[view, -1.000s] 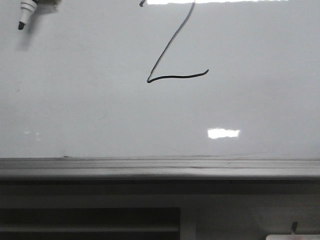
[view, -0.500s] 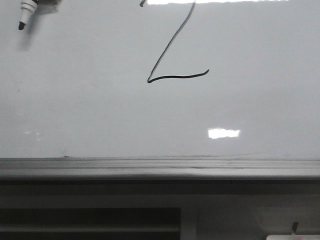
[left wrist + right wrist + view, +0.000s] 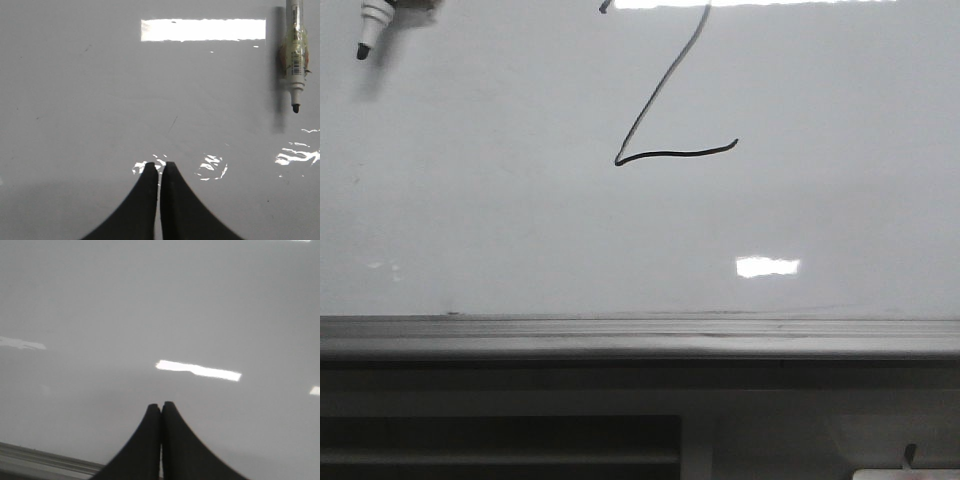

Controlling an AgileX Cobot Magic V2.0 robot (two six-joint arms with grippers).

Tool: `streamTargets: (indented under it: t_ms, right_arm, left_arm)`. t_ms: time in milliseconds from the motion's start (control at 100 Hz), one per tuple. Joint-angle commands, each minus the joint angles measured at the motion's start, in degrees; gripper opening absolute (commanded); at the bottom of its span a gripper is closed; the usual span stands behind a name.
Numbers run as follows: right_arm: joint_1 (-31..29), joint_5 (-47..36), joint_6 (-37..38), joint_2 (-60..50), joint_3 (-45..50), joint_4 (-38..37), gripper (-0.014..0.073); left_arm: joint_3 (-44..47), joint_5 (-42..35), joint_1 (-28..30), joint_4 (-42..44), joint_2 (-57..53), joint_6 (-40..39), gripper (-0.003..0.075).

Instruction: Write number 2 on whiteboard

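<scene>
The number 2 stood drawn on the whiteboard. Left gripper and right gripper were both closed, empty. A marker hung beyond the left fingertips; its label was unreadable.

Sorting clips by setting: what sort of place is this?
Probably a classroom or office: a wall whiteboard with a grey ledge, a marker, and a hand-drawn number 2.

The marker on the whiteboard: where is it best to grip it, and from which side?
Probably the marker is best gripped across its labelled barrel, above the bare black tip, fingers closing from the two long sides. It stands upright, tip down, against the whiteboard.
</scene>
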Motion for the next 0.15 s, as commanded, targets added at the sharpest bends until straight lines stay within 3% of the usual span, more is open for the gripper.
streamTargets:
  t_ms: [0, 140]
  right_arm:
    - [-0.5, -4.3, 0.1, -1.1, 1.4, -0.6, -0.0053]
    - [-0.5, -4.3, 0.1, -1.1, 1.4, -0.6, -0.0053]
  left_arm:
    - [0.7, -4.0, 0.0, -0.5, -1.5, -0.6, -0.002]
    - [0.7, -4.0, 0.0, -0.5, -1.5, -0.6, -0.002]
